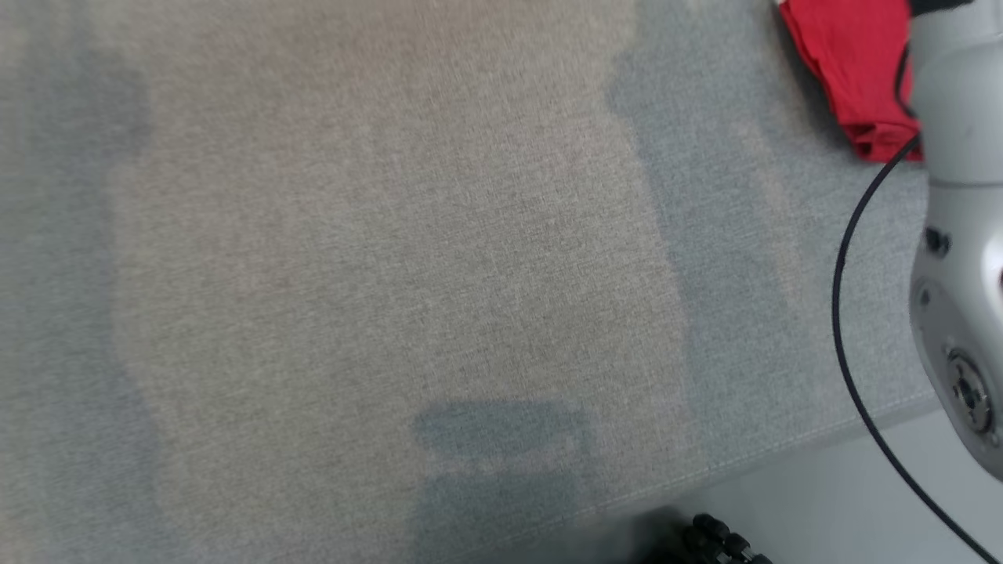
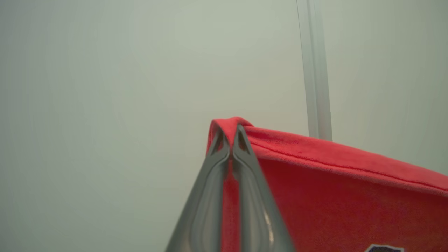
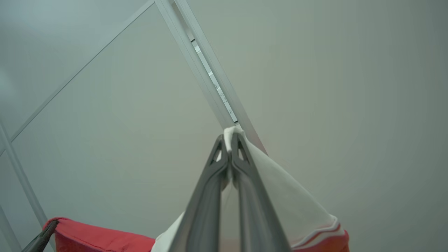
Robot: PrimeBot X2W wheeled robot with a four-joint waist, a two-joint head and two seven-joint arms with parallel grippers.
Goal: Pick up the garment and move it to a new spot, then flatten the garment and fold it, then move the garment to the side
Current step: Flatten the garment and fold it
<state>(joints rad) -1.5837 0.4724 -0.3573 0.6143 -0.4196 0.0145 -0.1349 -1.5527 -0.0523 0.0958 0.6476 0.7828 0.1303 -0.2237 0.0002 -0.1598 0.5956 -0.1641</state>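
Observation:
The garment (image 2: 350,196) is red, with a white part (image 3: 290,199) edged in red stripes. In the left wrist view my left gripper (image 2: 231,136) is shut on a fold of its red hem, lifted in front of a pale wall. In the right wrist view my right gripper (image 3: 230,141) is shut on the tip of the white part, also held up in the air. The red cloth (image 3: 98,238) hangs at that view's lower left, with another dark finger (image 3: 40,239) at its corner. In the head view a separate folded red cloth lies at the top right, beside a pale arm (image 1: 960,235).
A wide grey fabric surface (image 1: 353,274) spreads below the head camera; its front edge (image 1: 783,450) runs along the lower right, with pale floor beyond. A black cable (image 1: 842,313) hangs off the arm. A dark knobbly object (image 1: 721,540) sits at the bottom. Wall strips (image 3: 210,73) stand behind.

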